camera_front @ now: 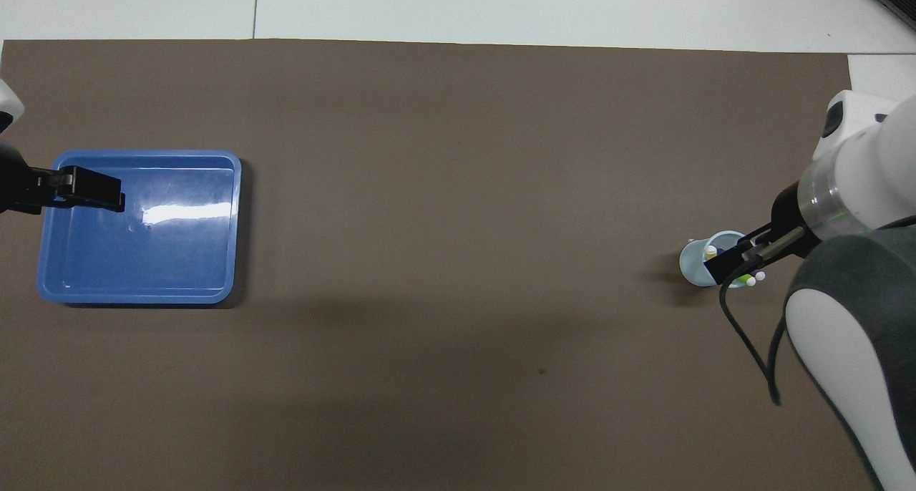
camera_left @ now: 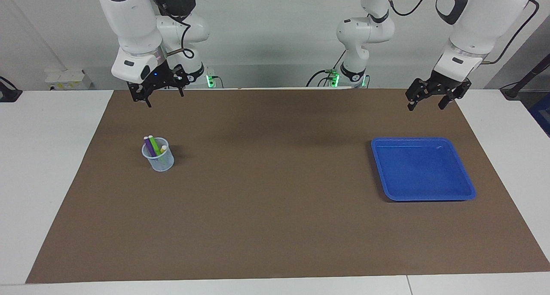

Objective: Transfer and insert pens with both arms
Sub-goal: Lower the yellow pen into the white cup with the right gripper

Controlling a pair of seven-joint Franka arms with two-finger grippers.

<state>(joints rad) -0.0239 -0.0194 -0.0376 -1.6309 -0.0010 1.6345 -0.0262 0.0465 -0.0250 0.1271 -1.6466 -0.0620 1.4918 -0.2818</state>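
a: where do the pens sit, and why do they lean?

b: the purple pen [camera_left: 148, 145], the green pen [camera_left: 154, 145] and the yellow pen [camera_left: 163, 150] stand in the clear cup [camera_left: 158, 159] on the brown mat [camera_left: 275, 226], toward the right arm's end of the bench [camera_left: 47, 166]. the cup is wider than the pens, so each tilts against the rim, cap end up. in the overhead view the cup [camera_front: 693, 263] is partly covered by the raised claw.

a: and the right claw?

b: the right claw [camera_left: 158, 88] hangs high, over the cup's end of the mat, well above the cup. its fingers are spread and grasp nothing, a posture that fits an arm with no pen to carry.

a: the left claw?

b: the left claw [camera_left: 433, 96] is likewise released and empty, raised over the mat near the blue tray [camera_left: 464, 191]. from overhead it [camera_front: 79, 190] overlaps the tray's rim [camera_front: 136, 296], but the facing view shows it well above. this arm waits.

a: why does the tray hold nothing?

b: judging from the layout, all three pens are already in the cup, so the insertion appears complete and nothing is left for either claw to grasp.
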